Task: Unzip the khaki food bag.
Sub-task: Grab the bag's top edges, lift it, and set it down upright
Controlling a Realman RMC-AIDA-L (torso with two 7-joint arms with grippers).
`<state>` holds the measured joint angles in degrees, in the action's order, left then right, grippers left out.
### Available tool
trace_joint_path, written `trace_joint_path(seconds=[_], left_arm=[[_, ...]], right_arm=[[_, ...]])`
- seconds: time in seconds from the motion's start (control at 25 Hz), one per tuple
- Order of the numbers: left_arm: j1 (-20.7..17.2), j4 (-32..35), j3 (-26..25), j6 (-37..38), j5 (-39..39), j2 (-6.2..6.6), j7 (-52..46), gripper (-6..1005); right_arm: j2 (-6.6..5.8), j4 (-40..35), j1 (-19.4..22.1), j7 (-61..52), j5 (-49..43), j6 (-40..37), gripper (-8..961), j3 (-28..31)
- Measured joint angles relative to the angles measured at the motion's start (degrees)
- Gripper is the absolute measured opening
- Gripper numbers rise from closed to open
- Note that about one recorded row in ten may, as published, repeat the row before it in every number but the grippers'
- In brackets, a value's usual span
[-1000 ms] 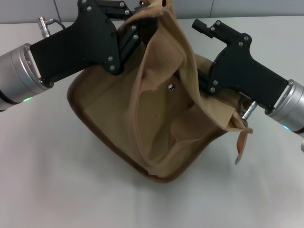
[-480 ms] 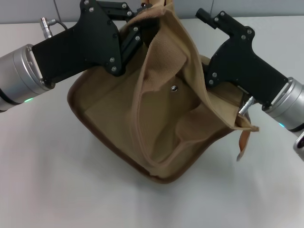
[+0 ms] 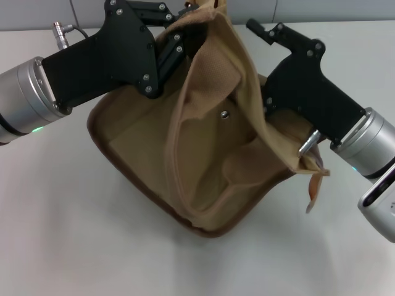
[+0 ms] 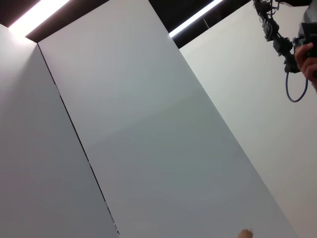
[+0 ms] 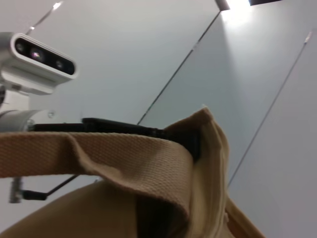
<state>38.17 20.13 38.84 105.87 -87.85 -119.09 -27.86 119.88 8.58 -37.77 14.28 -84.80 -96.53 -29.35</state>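
The khaki food bag [image 3: 203, 166] is tipped on the white table, its front pocket with the metal snap [image 3: 224, 113] facing me. Its brown-piped bottom edge [image 3: 123, 166] rests on the table. My left gripper [image 3: 182, 34] is at the bag's top, shut on a wide strap handle and holding it up. My right gripper [image 3: 266, 98] presses against the bag's right upper side, one fingertip in the open above the fabric. The zipper and its pull are hidden. In the right wrist view the strap [image 5: 124, 163] fills the foreground, with the left gripper's black body [image 5: 124, 126] behind it.
A brown leather tag [image 3: 315, 185] hangs from the bag's right corner. The white table [image 3: 74, 246] spreads around the bag. The left wrist view shows only grey wall panels [image 4: 148, 148] and a person's hand with a cable [image 4: 304, 54].
My right arm barely shifted while its gripper closed a little; the bag's right corner and tag stayed about where they were. My left arm held still.
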Motion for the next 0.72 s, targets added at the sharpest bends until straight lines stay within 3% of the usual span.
trace_joint_path(seconds=[0.48,0.72], left_arm=[[0.15,0.0,0.01,0.2,-0.06,0.0,0.0,42],[0.15,0.0,0.01,0.21,-0.07,0.0,0.0,42]], right_arm=[[0.0,1.35,-0.65,4.75,-0.27,0.31,386,0.38],[-0.01,1.19,-0.55,5.25,-3.3,0.42,385,0.87]])
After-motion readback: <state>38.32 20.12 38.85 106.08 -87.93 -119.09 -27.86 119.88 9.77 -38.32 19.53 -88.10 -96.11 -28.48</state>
